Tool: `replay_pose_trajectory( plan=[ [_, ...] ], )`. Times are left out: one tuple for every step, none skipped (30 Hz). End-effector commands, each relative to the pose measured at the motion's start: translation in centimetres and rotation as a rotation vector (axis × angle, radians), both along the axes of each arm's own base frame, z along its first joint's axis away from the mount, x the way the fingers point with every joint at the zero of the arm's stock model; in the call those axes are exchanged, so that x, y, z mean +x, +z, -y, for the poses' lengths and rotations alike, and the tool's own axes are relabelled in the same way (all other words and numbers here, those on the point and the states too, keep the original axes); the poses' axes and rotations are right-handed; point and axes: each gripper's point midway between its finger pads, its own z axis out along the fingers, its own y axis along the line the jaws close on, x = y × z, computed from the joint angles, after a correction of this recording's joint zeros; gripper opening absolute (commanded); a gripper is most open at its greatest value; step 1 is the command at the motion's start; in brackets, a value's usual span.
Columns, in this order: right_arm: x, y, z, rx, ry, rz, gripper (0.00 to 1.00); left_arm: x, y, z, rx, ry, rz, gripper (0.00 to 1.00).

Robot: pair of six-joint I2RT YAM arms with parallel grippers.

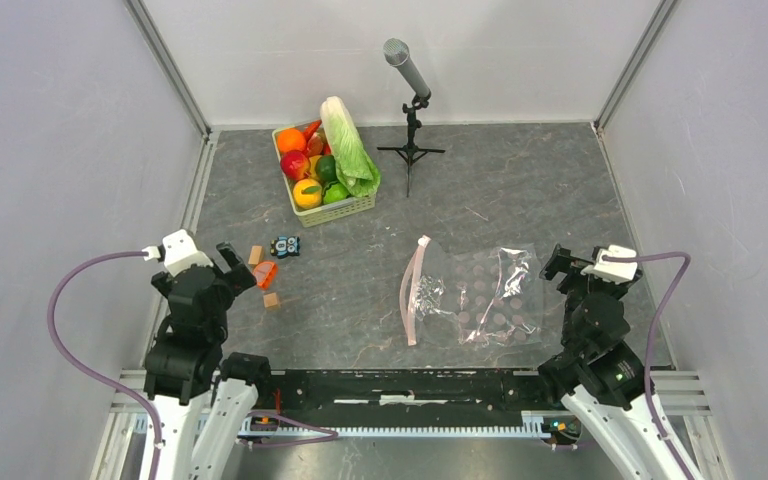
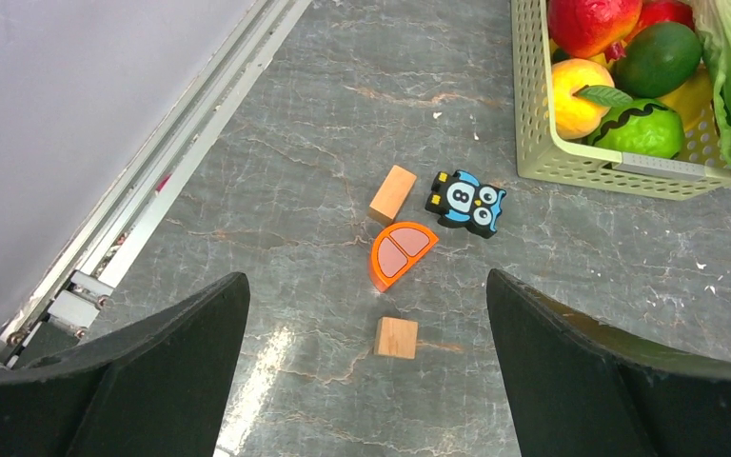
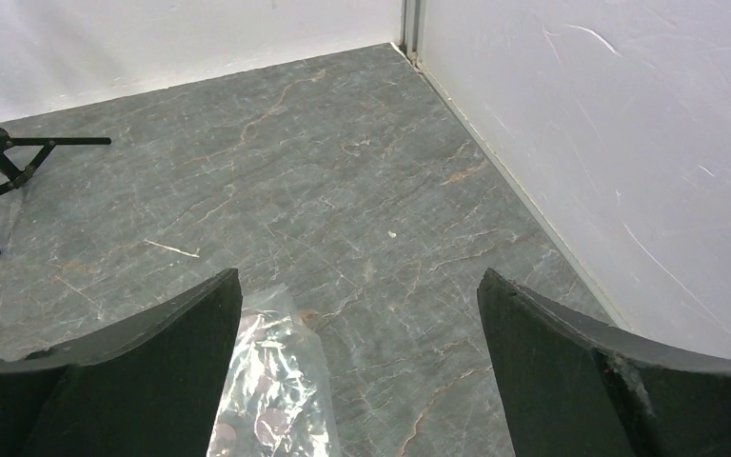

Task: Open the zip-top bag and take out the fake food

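The zip-top bag (image 1: 475, 293) is laid flat on the table (image 1: 530, 185), right of centre, with its pink zip strip (image 1: 413, 290) turned to the left. The right end effector (image 1: 560, 272) is held just beside the bag's right edge, jaws spread wide, nothing gripped. The left end effector (image 1: 238, 262) is likewise parted wide and empty, poised by an owl block (image 1: 285, 246), an orange slice piece (image 1: 266, 273) and wooden cubes (image 1: 271, 299). The fake food (image 1: 322, 165) is piled in the green basket (image 1: 345, 210) at the back, left of centre.
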Motion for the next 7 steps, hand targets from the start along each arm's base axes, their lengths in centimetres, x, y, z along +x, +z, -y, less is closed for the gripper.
replay_pose_trajectory(
  plan=[
    [0.01,0.55,0.33,0.006,-0.023,0.016,0.98,0.50,0.95,-0.24,-0.009,0.026,0.047,1.00],
    [0.06,0.52,0.26,0.003,-0.019,0.015,0.98,0.51,0.94,-0.26,-0.009,0.028,0.047,1.00],
    [0.14,0.56,0.18,0.001,-0.015,0.015,0.98,0.55,0.90,-0.24,-0.009,0.027,0.044,1.00],
    [0.23,0.47,0.08,-0.002,-0.011,0.011,0.98,0.59,0.88,-0.22,-0.010,0.026,0.044,1.00],
    [0.29,0.42,0.03,-0.007,-0.009,0.005,0.98,0.65,0.90,-0.20,-0.011,0.026,0.044,1.00],
    [0.35,0.34,-0.02,-0.011,-0.007,-0.001,0.98,0.72,0.81,-0.17,-0.010,0.024,0.041,1.00],
    [0.40,0.28,-0.06,-0.014,-0.006,-0.005,0.98,0.77,0.82,-0.15,-0.010,0.023,0.041,1.00]
  ],
)
